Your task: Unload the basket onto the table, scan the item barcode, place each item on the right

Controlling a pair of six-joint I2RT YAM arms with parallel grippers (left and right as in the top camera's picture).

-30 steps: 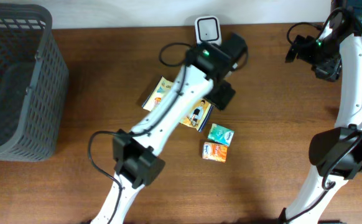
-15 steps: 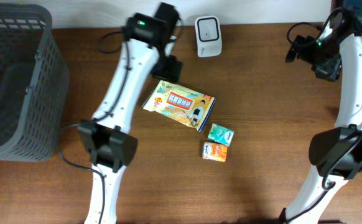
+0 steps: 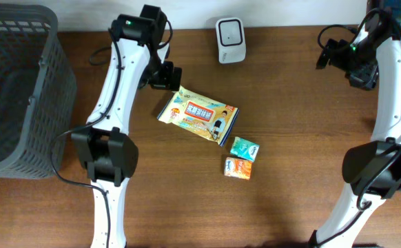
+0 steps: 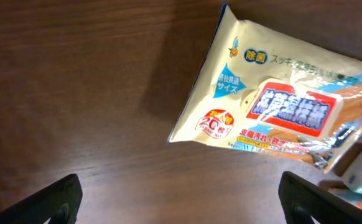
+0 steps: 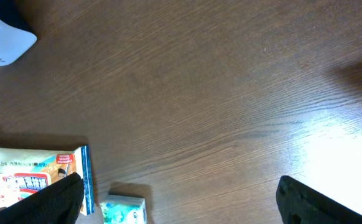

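Note:
A flat wipes pack point(image 3: 198, 117) with a yellow, blue and red print lies face up in the middle of the table. It also fills the upper right of the left wrist view point(image 4: 280, 112). The white barcode scanner point(image 3: 229, 31) stands at the back edge. My left gripper point(image 3: 165, 74) hovers open just behind the pack's left corner, with nothing between its fingers point(image 4: 50, 202). My right gripper point(image 3: 359, 69) hangs open and empty at the back right, far from the pack. Its camera shows the pack's end point(image 5: 35, 177) and the scanner point(image 5: 0, 40).
A small green packet point(image 3: 244, 148) and a small orange packet point(image 3: 238, 168) lie right of the pack, towards the front. A dark mesh basket point(image 3: 18, 89) stands at the far left. The left arm's cable loops beside its upright base.
The left arm has swung left, from over the scanner and pack to the pack's back left corner, uncovering the pack. The right arm has not moved.

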